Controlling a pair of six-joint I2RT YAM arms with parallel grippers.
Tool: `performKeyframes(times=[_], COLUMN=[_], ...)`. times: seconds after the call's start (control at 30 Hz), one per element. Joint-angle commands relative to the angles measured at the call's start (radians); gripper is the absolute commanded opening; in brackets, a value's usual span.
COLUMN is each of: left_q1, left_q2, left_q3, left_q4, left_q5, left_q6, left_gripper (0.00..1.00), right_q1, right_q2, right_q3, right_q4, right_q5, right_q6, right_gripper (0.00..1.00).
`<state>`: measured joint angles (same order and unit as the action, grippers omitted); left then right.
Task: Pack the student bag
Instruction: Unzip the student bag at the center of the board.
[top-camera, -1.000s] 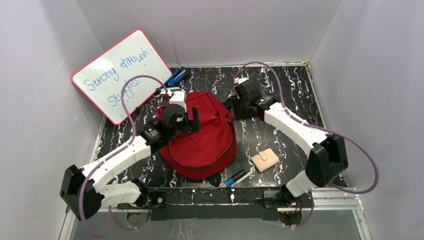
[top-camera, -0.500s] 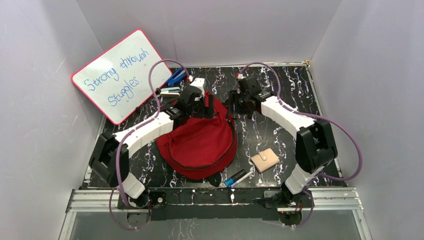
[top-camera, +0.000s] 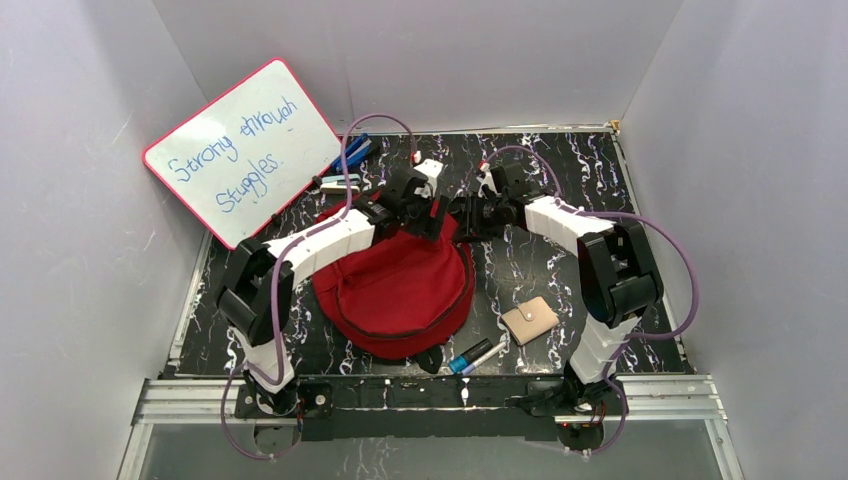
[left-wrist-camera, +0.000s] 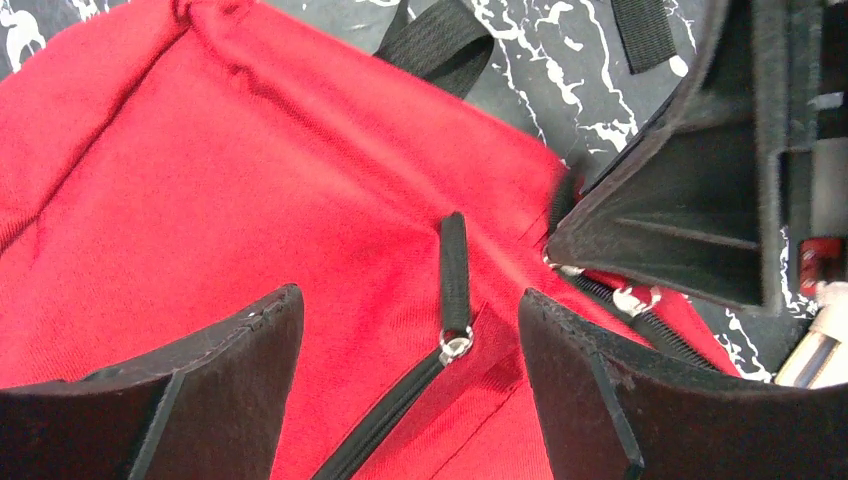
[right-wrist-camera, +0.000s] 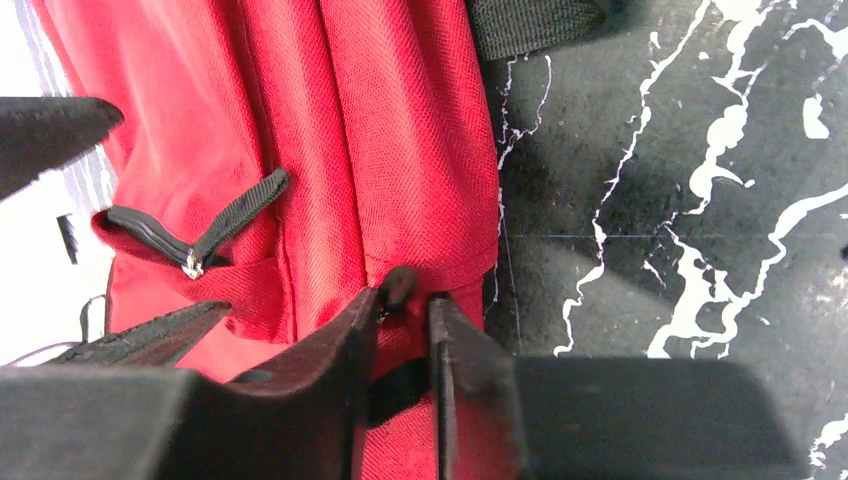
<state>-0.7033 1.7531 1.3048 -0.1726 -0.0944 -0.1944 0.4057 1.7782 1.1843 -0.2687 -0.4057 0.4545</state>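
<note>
The student bag (top-camera: 400, 290), a dark-red backpack, lies flat in the middle of the table. My left gripper (top-camera: 432, 215) hovers over its far end. In the left wrist view this gripper (left-wrist-camera: 408, 300) is open, its fingers astride a black zipper pull (left-wrist-camera: 455, 265) without touching it. My right gripper (top-camera: 462, 215) meets the bag's far right corner. In the right wrist view its jaws (right-wrist-camera: 405, 300) stand narrow, pinching a fold of red fabric with a small black pull tab (right-wrist-camera: 400, 284) at their tips. A second zipper pull (right-wrist-camera: 235, 215) lies to the left.
A whiteboard (top-camera: 240, 150) leans on the left wall, with blue items (top-camera: 350, 155) at its foot. A beige wallet (top-camera: 529, 320) and a blue-capped marker (top-camera: 468, 356) lie near the front right of the bag. Walls close in three sides.
My left arm has swung right along the bag's far end until its gripper sits beside the right one. The right gripper has narrowed its jaws onto the bag's corner.
</note>
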Motion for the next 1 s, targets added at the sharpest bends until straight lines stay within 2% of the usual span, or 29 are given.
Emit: performKeyframes(times=[0.0,0.17,0.27,0.57,0.77,0.97], left_q1=[-0.035,-0.063,-0.07,-0.09,-0.094,-0.097], left_q2=[0.054,0.128,0.165,0.194,0.197,0.195], left_q3=[0.1,0.186,0.229,0.266,0.274,0.274], left_q4=[-0.058,-0.113,-0.145,-0.182,-0.185,-0.184], left_q5=[-0.069,-0.151,-0.178,-0.245,-0.256,-0.265], left_q6=[0.102,0.179,0.212,0.256,0.257,0.247], left_gripper=[0.75,0.74,0.7,0.48,0.22,0.02], right_q1=[-0.01,-0.011,-0.013,-0.016,-0.016,-0.016], right_q2=[0.016,0.008,-0.001,-0.01,-0.014,-0.016], right_q3=[-0.018,-0.046,-0.06,-0.071,-0.081,-0.09], right_q4=[0.091,0.109,0.121,0.131,0.138,0.144], right_q5=[-0.128,-0.134,-0.141,-0.152,-0.161,-0.164], right_q6=[0.018,0.018,0.021,0.022,0.024,0.026], right_gripper=[0.22,0.0,0.0,0.0,0.0,0.0])
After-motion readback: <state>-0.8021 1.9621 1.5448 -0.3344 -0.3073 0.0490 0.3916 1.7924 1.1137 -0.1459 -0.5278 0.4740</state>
